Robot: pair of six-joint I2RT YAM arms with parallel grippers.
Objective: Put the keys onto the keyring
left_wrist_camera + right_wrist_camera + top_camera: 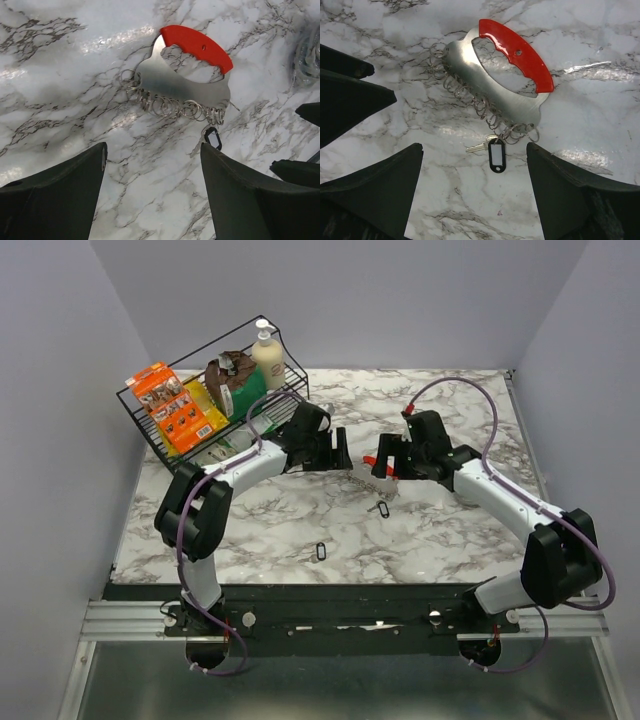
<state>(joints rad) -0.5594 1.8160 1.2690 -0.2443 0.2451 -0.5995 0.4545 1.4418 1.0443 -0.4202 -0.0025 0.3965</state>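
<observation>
The keyring (506,97) is a silvery metal plate with a red curved grip (520,50) and a row of small split rings along its lower edge. It lies flat on the marble between my two grippers (386,476). One key with a black tag (496,155) lies at the end of the ring row and looks hooked to the last ring; it also shows in the left wrist view (213,138). A second tagged key (321,551) lies loose near the table's front. My left gripper (152,147) and right gripper (474,146) both hang open above bare marble, holding nothing.
A black wire basket (150,430) with snack packs and a pump bottle (267,355) stands at the back left, close behind the left arm. The left gripper's fingers (350,95) reach into the right wrist view, so the two grippers are near each other.
</observation>
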